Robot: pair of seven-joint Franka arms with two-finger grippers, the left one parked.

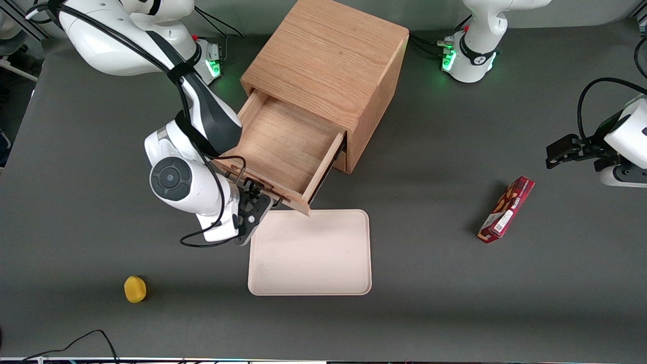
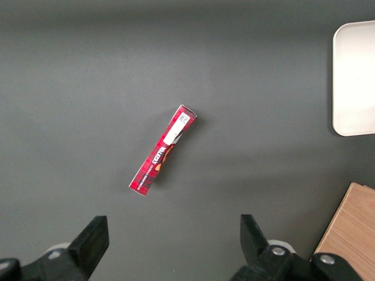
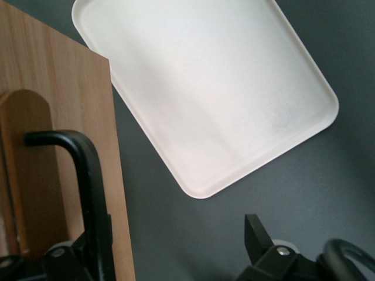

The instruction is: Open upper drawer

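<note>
The upper drawer (image 1: 288, 146) of the wooden cabinet (image 1: 328, 60) stands pulled far out, its bare inside showing. The bottom drawer is hidden under it. My right gripper (image 1: 252, 202) is at the drawer's front, on the side nearer the front camera. In the right wrist view the gripper (image 3: 173, 240) is open. The drawer's black bar handle (image 3: 88, 175) runs along the light-oak front (image 3: 64, 117) close by one finger. The other finger (image 3: 258, 234) stands apart over the grey table. The handle is between the fingers.
A cream tray (image 1: 311, 253) lies on the table just in front of the open drawer, also in the right wrist view (image 3: 205, 88). A yellow object (image 1: 135, 288) sits near the table's front edge. A red box (image 1: 506, 209) lies toward the parked arm's end.
</note>
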